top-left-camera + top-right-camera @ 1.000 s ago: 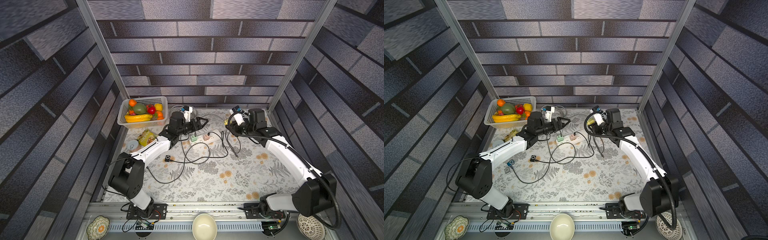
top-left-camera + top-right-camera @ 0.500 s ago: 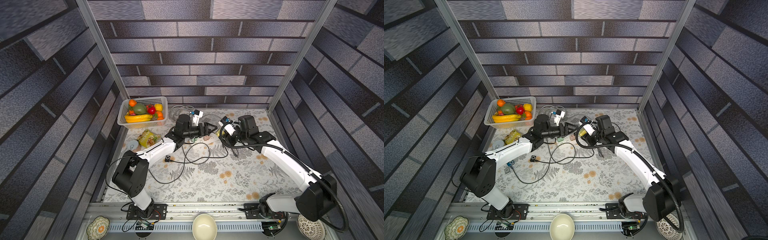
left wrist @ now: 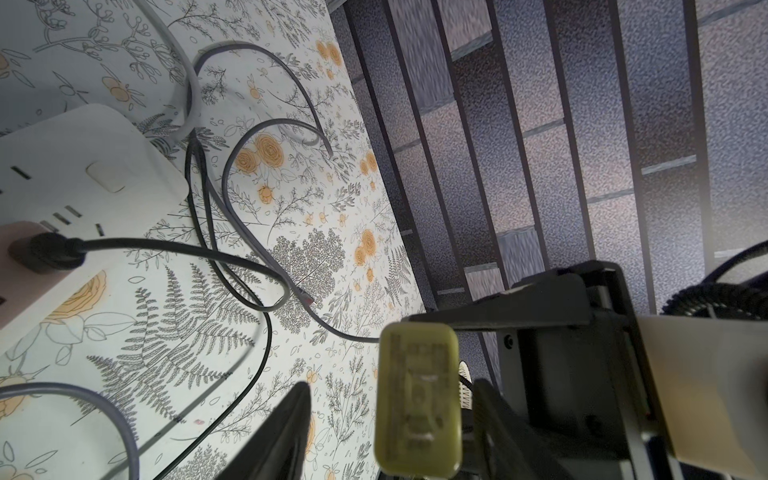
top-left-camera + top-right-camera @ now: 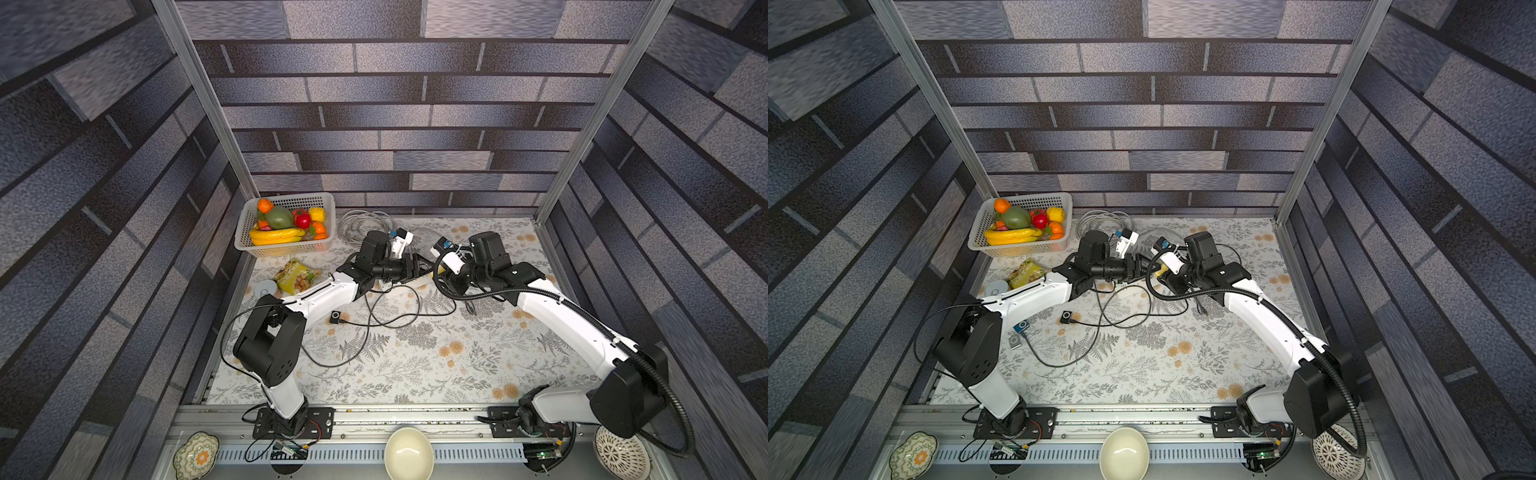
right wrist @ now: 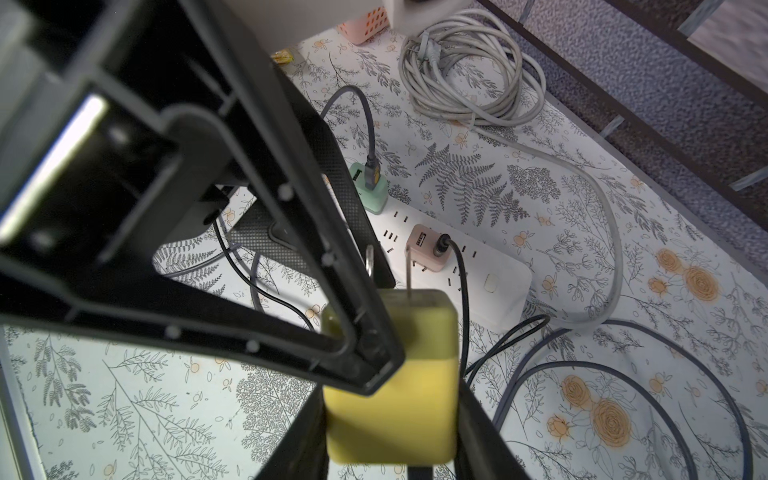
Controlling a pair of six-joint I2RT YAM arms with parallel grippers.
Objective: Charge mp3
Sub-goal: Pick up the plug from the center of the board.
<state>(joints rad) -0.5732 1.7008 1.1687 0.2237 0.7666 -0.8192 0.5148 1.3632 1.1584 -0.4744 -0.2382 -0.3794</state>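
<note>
Basket (image 4: pixel 282 250) back left, cable coil (image 4: pixel 358 224) beside it — power strip (image 5: pixel 512 300) in front, mp3 player (image 4: pixel 336 317) nearer.

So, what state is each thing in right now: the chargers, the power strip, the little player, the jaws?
Yellow charger: unplugged, prongs bare, held above the table.
Right gripper: jaws shut on the yellow charger.
Left gripper: jaws open around the yellow charger.
Power strip: flat on the table, some sockets free.
Pink adapter: plugged in, black cable attached.
Green adapter: plugged in, cable attached.
Black mp3 player: on the table, cable attached.
Grey cable: coiled.
</note>
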